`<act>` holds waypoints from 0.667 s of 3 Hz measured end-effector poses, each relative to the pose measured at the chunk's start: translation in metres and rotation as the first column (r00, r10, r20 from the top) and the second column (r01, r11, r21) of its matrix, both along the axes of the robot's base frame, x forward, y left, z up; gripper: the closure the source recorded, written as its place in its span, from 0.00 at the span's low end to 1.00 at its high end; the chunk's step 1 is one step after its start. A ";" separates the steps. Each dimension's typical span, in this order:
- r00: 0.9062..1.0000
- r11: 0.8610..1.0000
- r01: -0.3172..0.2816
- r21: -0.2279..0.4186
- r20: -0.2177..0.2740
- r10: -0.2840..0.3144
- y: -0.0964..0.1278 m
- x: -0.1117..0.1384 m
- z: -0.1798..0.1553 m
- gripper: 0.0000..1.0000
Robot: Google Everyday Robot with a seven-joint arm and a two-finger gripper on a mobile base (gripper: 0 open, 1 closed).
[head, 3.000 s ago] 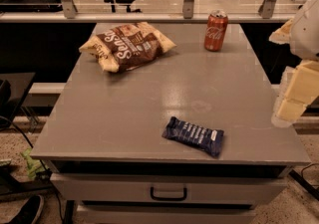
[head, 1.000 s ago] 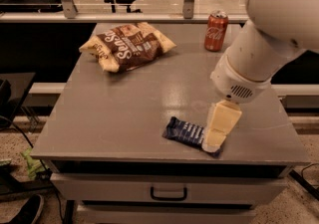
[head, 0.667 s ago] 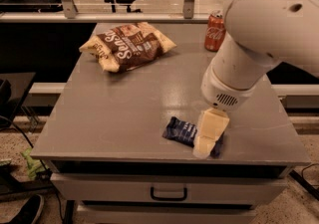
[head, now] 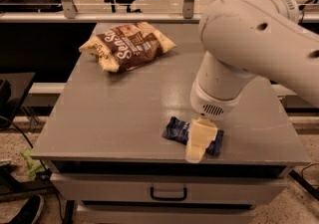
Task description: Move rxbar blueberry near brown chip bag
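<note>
The rxbar blueberry [head: 175, 130] lies flat on the tabletop [head: 114, 113], well apart from the brown chip bag [head: 127, 45]: it sits toward the front edge, off to the camera's right of the bag. Both ends of the bar show. The middle is covered by the end effector [head: 199, 141], which is down over the wrapper, at or just above it. From my screen I cannot tell how far open the end effector is, or whether it has hold of the bar. The bulky white arm [head: 249, 34] rises behind it, on the side away from the bag.

I judge the step in hand to be the grasp, so the carry toward the bag is not yet begun. To do it well, I would centre the end effector across the bar's narrow width, not along its length, because the wrapper is thin and slick and could slide out. I would press down only lightly and confirm the hold with a small lift before travelling. The run toward the bag should be low and slow, stopping short so the bar lands beside the bag and not on its crinkled edge.
</note>
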State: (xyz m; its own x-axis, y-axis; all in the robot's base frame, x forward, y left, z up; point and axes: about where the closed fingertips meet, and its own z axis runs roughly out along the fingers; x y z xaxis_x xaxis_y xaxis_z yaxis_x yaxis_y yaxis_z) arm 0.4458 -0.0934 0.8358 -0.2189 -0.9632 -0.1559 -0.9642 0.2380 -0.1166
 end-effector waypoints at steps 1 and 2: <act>1.000 1.000 -0.003 -0.013 -0.004 0.003 0.003 -0.001 -0.003 0.38; 1.000 1.000 -0.003 -0.023 -0.011 0.003 0.004 -0.002 -0.007 0.62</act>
